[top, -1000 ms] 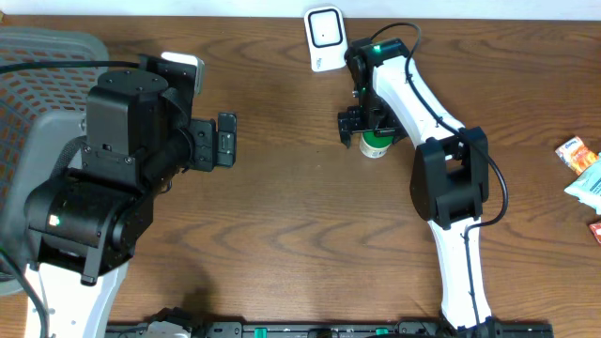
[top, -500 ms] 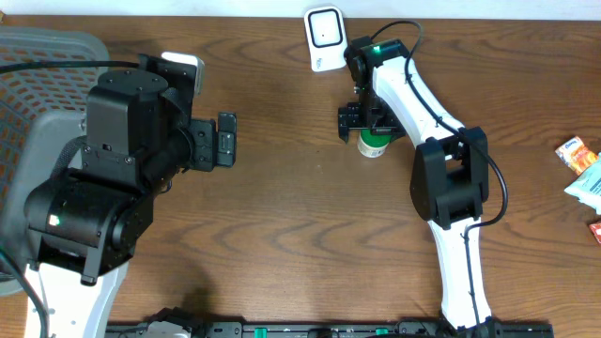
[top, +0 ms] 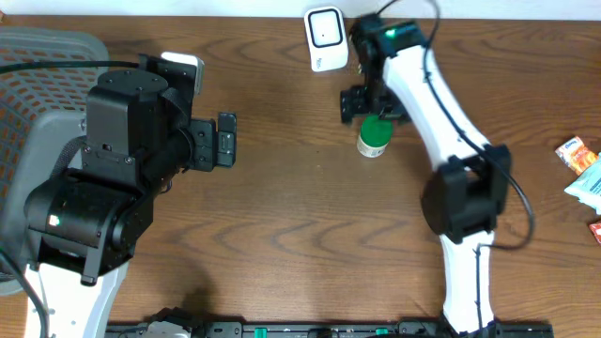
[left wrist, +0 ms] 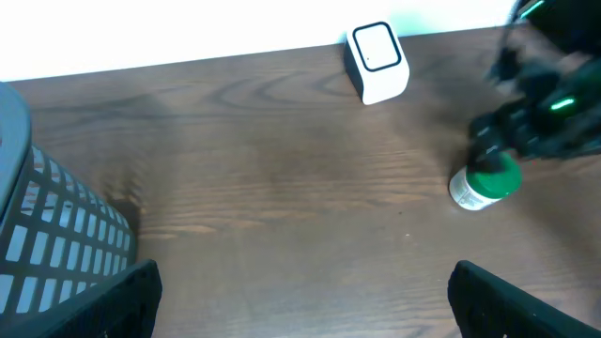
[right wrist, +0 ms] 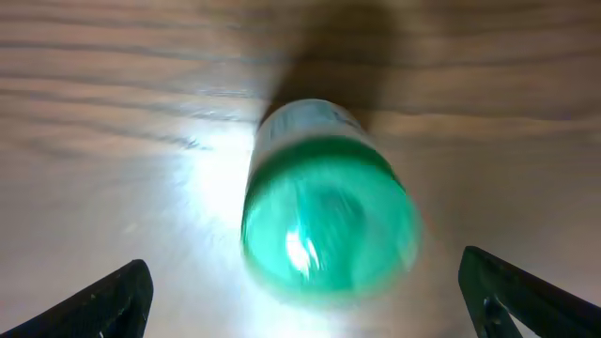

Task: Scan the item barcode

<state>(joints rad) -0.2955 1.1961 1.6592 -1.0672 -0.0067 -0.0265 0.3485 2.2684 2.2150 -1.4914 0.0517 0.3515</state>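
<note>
Bottle [top: 373, 139] one, scanner [top: 325, 38] one — left end effector [top: 226, 139], right end effector [top: 364, 105] spread wide, empty

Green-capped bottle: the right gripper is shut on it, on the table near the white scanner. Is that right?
No. The right gripper is open, jaws spread wide either side of the green-capped bottle without touching it, as the right wrist view shows. The bottle is on the table near the white scanner.

The brown wooden table [top: 300, 225] carries a white scanner [top: 325, 38] at its far edge. A green-capped bottle [top: 374, 137] is nearby, seemingly upright. A grey basket [top: 56, 39] sits left and snack packets [top: 582, 164] sit right.
</note>
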